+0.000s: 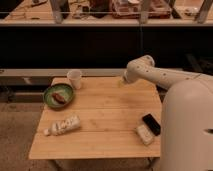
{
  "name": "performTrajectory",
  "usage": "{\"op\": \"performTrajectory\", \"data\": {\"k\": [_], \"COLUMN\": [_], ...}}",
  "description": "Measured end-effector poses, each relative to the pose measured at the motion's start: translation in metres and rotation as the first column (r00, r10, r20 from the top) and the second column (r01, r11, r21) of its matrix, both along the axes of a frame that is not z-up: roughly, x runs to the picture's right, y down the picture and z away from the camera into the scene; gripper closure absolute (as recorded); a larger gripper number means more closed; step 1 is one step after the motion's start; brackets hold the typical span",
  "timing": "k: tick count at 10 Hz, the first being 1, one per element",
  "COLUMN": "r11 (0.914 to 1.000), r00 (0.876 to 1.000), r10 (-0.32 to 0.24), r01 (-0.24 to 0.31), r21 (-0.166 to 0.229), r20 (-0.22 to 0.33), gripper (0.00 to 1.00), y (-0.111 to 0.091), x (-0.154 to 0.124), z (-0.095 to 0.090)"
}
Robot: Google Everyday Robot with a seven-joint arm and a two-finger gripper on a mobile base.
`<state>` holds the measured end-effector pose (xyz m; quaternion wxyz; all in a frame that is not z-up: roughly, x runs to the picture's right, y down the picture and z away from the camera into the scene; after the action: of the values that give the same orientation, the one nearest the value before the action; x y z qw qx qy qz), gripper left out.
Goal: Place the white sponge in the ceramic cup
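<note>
Distance is kept: the white sponge [144, 134] is laid beside the phone [151, 123] at the counter's [100, 122] near right, the ceramic cup [74, 78] far left. The gripper [121, 81] is held over the far edge, not yet at the sponge; whether it is spread cannot be told.

A wooden table [105, 110] made of light planks fills the lower middle of the frame. Near its upper left corner stands the ceramic cup [74, 78], upright. Just below it, at the left edge, sits a green bowl [58, 95] with something brownish inside. A white patterned bottle [63, 125] lies on its side at lower left. At lower right the white sponge [144, 134] lies just beside a black phone [151, 124]. The gripper [121, 81] hangs over the table's far edge, upper centre.
</note>
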<state>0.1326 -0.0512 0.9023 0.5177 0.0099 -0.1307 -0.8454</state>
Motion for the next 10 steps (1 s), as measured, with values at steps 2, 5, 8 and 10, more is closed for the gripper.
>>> {"op": "performTrajectory", "data": {"k": [2,5,8,10], "r11": [1.0,0.9984,0.9682,0.9355], "r00": [1.0,1.0,1.0,0.999], "r10": [-0.001,-0.018,0.005,0.05], "r01": [0.001,0.017,-0.007,-0.052], "r21": [0.001,-0.054,-0.25,-0.35], "r20": [-0.001,-0.02,-0.009,-0.016], "gripper": [0.44,0.65,0.75,0.68], "y": [0.0,0.002,0.037,0.059], "x": [0.0,0.005,0.029,0.056], "z": [0.0,-0.007,-0.046,-0.071]}}
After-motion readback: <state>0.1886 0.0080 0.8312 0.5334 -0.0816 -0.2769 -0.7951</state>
